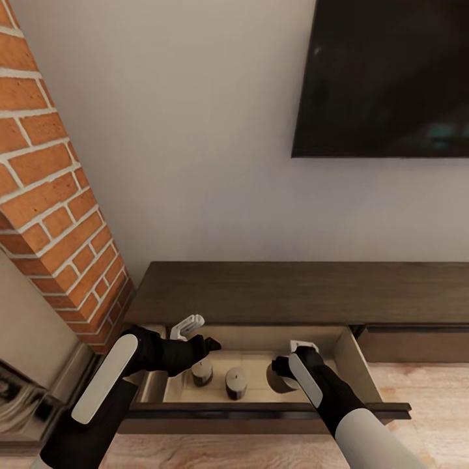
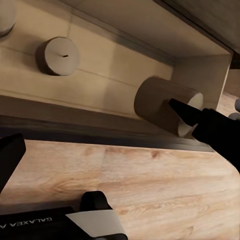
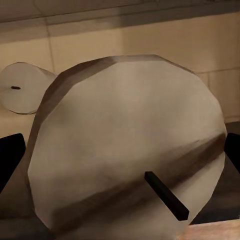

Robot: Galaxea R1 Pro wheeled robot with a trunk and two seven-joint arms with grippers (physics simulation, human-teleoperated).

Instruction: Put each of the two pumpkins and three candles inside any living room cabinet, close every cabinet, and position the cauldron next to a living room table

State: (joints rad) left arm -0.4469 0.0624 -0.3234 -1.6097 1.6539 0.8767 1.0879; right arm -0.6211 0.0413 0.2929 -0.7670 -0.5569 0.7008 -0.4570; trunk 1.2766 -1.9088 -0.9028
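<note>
The long brown cabinet (image 1: 306,293) sits under the dark TV (image 1: 384,78), and its left drawer (image 1: 362,365) is pulled out. Two candles stand up inside the drawer: one (image 1: 202,372) near its left end and one (image 1: 236,383) in the middle. The third candle (image 1: 280,378) is at the right end of the drawer, held in the right gripper (image 1: 290,368). Its fingers sit on both sides of this candle, so it looks pinched, though I cannot tell if it is squeezing tight. The candle looks tipped over, with its wick pointing out at the right wrist camera.

The left gripper (image 1: 205,343) hovers over the left end of the drawer, with nothing in it. I cannot tell how wide it is open.

I think the candle is being put down now. To do it well, lower it until it rests on the drawer floor, away from the middle candle, then open the fingers slowly and lift straight up. A tipped candle may roll. Both arms must be clear before the drawer is pushed shut.
</note>
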